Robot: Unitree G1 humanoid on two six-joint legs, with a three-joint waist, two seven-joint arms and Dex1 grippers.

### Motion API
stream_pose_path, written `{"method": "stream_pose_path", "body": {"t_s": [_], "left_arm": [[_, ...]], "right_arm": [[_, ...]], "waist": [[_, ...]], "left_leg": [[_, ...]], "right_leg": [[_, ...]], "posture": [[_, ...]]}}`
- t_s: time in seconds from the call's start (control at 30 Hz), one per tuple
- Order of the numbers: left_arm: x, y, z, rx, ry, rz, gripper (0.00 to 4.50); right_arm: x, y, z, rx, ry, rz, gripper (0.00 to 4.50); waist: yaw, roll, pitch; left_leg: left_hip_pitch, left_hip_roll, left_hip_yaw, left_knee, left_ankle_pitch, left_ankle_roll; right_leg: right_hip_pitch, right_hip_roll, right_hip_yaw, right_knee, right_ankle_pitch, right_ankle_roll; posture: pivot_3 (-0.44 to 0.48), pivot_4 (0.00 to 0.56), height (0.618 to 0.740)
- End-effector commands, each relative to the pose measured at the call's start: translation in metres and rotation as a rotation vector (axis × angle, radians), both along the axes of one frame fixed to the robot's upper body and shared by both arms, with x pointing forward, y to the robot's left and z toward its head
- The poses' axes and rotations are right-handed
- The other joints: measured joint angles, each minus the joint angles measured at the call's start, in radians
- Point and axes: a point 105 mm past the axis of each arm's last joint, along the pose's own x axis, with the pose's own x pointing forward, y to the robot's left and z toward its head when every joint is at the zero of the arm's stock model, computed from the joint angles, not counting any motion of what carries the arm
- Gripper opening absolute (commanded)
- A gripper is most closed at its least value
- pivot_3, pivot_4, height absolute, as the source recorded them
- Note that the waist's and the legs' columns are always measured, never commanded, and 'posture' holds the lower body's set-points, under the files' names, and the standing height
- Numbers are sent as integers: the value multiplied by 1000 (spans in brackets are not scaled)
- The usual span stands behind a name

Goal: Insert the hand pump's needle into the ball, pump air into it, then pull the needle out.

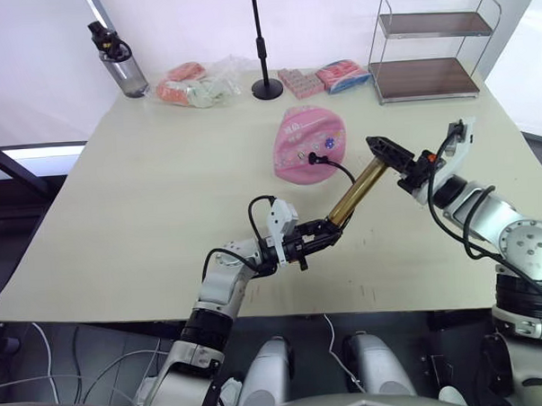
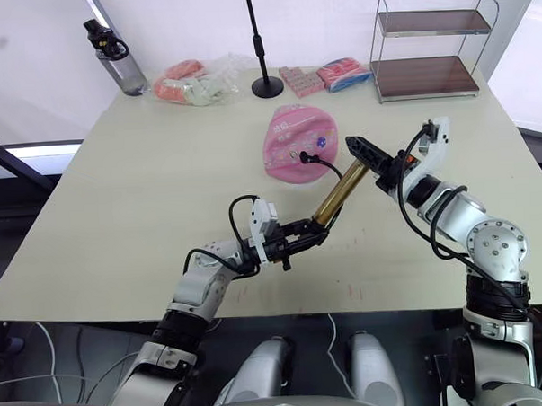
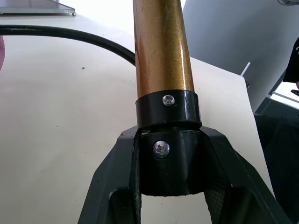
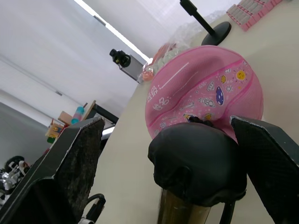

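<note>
A: Where is the hand pump [image 1: 358,193] now?

B: It is lifted over the tabletop [image 1: 145,208], tilted, with its gold barrel running from near-left up to far-right. The left claw [image 1: 322,234] is closed on the black cap at the lower end; in the left wrist view the two fingers [image 3: 112,186] press on both sides of this cap.

A: And the right claw [image 1: 384,150]?

B: It is at the upper end of the pump, at the black handle. In the right wrist view its fingers [image 4: 70,158] stand wide on each side of the black top [image 4: 196,158], and I see a gap on the left side only. So it is open around the handle, not squeezing it.

A: The ball [image 1: 308,140]?

B: The pink ball lies on the tabletop, just far-left of the pump's upper end, between the pump and the black stand pole [image 1: 263,50]. It looks saggy on top. The thin black hose [image 1: 341,168] goes in a curve from the pump to a black fitting on the near side of the ball. The needle itself is too small to see, so I cannot tell how deep it sits.

A: What else is on the tabletop?

B: At the far edge: a water bottle [image 1: 118,59] at the left, a plastic bag with packets [image 1: 196,81], pink packets [image 1: 324,77], and a wire shelf rack [image 1: 429,45] at the right.
</note>
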Motion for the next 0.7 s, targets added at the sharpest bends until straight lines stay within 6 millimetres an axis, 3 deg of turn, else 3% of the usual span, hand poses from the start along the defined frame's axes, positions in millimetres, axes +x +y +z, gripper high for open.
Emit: {"method": "stream_pose_path", "body": {"t_s": [0.03,0.7], "left_arm": [[-1,-5,12,-20,-51,-24,1183],[-2,-5,8,-11,-36,-31,1183]], "right_arm": [[-2,3,14,8,-55,11,4500],[1,1,18,40,-55,-9,4500]], "waist": [[0,0,0],[0,0,0]], "left_leg": [[0,0,0,0,0,0],[0,0,0,0,0,0]], "right_leg": [[0,0,0,0,0,0],[0,0,0,0,0,0]], "posture": [[0,150,731],[0,150,731]]}}
